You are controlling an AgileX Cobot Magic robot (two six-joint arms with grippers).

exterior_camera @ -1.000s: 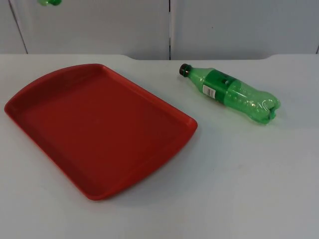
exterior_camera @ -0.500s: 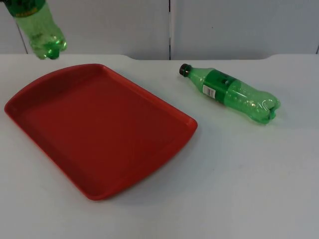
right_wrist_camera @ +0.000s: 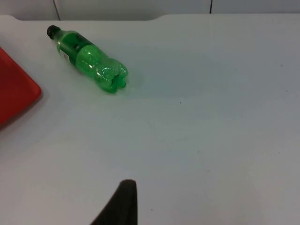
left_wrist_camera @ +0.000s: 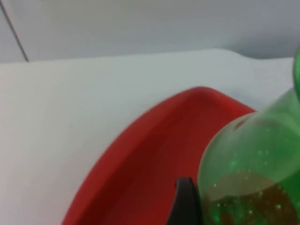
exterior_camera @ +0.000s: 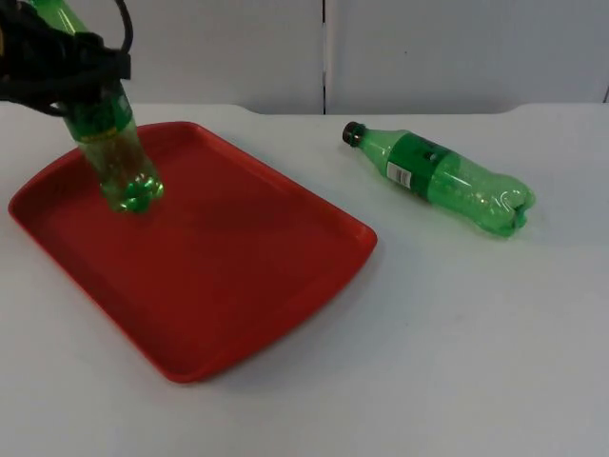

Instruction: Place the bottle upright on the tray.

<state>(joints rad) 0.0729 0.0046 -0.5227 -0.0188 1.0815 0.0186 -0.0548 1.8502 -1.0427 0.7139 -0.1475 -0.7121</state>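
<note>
While left claw (exterior_camera: 81,81) grips tilted green bottle (exterior_camera: 119,157) over tray (exterior_camera: 285,276) near far-left rim, I see second bottle (exterior_camera: 438,176) lying on surface (exterior_camera: 476,333); right claw's grip: open, empty.

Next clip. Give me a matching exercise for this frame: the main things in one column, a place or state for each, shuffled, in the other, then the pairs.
Things:
1. held bottle
2. second bottle
3. tray
4. left hand

States:
A. lying on its side on the white table
B. red, flat on the table
C. base over the tray, tilted
D. shut around a green bottle

Pairs: 1-C, 2-A, 3-B, 4-D
</note>
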